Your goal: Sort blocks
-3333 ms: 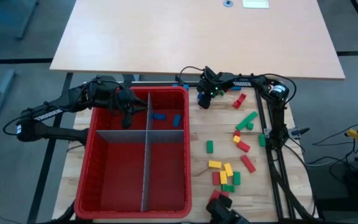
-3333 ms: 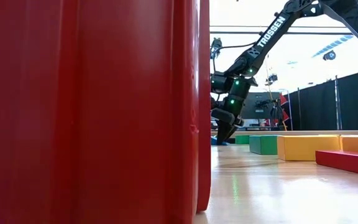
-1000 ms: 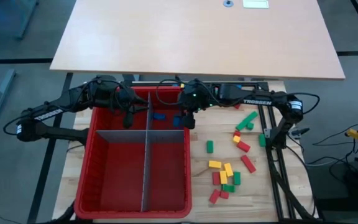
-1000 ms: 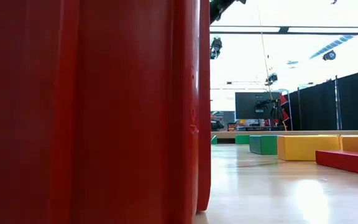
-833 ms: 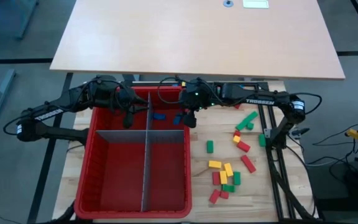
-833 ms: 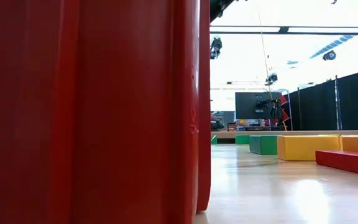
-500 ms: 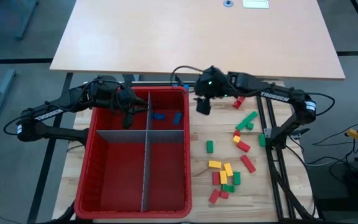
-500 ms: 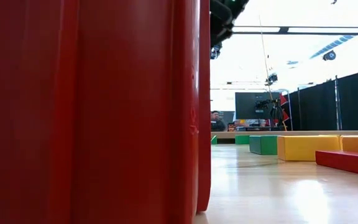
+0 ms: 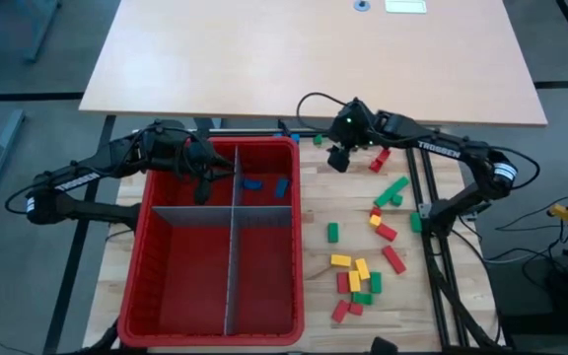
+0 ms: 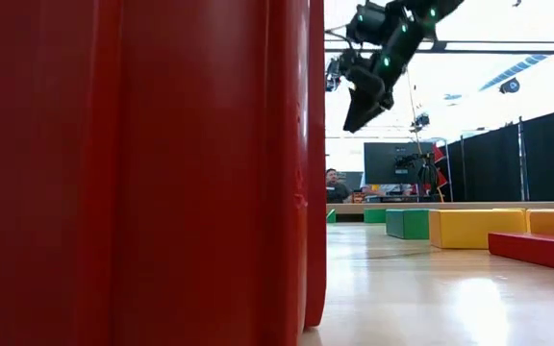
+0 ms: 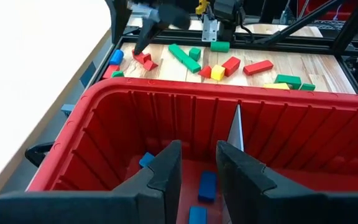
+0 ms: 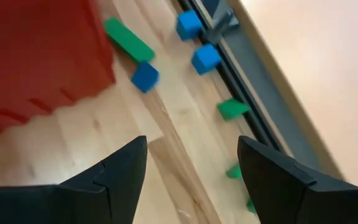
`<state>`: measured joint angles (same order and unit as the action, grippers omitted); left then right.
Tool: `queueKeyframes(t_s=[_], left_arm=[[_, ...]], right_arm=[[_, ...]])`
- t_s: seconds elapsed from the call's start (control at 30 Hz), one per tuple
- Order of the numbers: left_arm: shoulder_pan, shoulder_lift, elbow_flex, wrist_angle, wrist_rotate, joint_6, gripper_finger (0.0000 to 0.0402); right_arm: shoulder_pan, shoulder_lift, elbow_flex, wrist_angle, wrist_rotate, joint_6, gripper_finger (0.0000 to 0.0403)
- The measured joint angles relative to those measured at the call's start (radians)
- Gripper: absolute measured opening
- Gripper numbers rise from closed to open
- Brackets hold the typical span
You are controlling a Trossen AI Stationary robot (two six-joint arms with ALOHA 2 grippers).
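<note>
The red bin (image 9: pixel 220 325) stands at the table's left, split by grey dividers (image 9: pixel 233 247). Blue blocks (image 9: pixel 252 183) lie on the floor of its far right compartment. Red, green and yellow blocks (image 9: pixel 355 274) lie scattered on the wood to the bin's right. More blue blocks (image 12: pixel 206 58) and a green one (image 12: pixel 128 39) lie by the bin's far right corner. My left gripper (image 9: pixel 203 192) hangs inside the bin's far end, its fingers (image 11: pixel 166 171) a little apart with nothing between them. My right gripper (image 9: pixel 336 161) hangs open and empty above the table, just right of that corner.
The bin's tall wall (image 10: pixel 142 173) fills the left half of the low view. A dark rail (image 12: pixel 253 118) runs along the table's far edge behind the blocks. Bare wood (image 9: pixel 314 296) lies between the bin and the scattered blocks.
My right gripper has drawn back from over the bin's far right compartment toward the table's right edge, and now hangs above the wood beside the bin's far corner.
</note>
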<state>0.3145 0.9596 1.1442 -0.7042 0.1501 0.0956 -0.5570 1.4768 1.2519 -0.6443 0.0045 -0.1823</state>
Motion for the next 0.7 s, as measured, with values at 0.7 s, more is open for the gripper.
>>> queueKeyframes(t_s=[0.7], left_arm=[[0.0,0.0,0.0,0.008,0.0,0.016,0.0087]], right_arm=[[-0.364,-0.001,-0.3,0.297,0.105,0.24,0.0241]])
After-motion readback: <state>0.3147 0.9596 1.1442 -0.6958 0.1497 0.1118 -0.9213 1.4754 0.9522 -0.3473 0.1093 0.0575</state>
